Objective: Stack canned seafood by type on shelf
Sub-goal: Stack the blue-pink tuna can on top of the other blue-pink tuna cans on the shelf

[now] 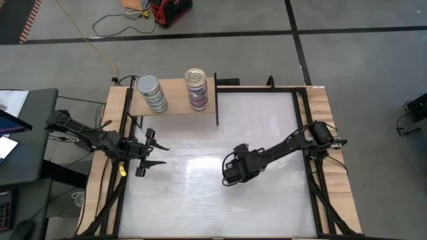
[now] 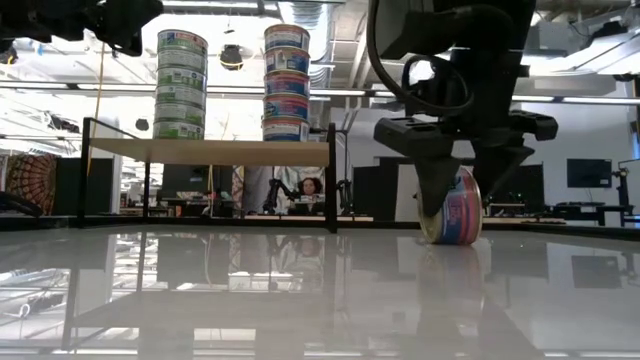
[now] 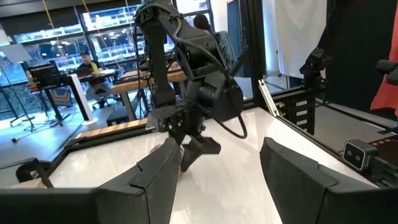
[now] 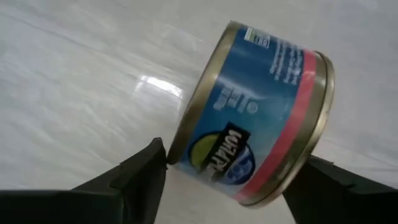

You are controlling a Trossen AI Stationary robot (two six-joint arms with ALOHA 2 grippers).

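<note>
Canned seafood stands in two tall stacks on the shelf point(image 1: 175, 107), a pale wooden board with a thin dark end panel: green-labelled tins point(image 2: 181, 85) beside blue-and-pink ones point(image 2: 286, 82). One more round metal tin point(image 4: 256, 114), blue with a red band and gold rims, rests tilted on its edge on the glossy white bench point(image 1: 267, 200), between the spread fingers of the right claw point(image 1: 231, 175). Its fingers also spread, the empty left claw point(image 1: 155, 155) hovers at the bench's left side.
</note>
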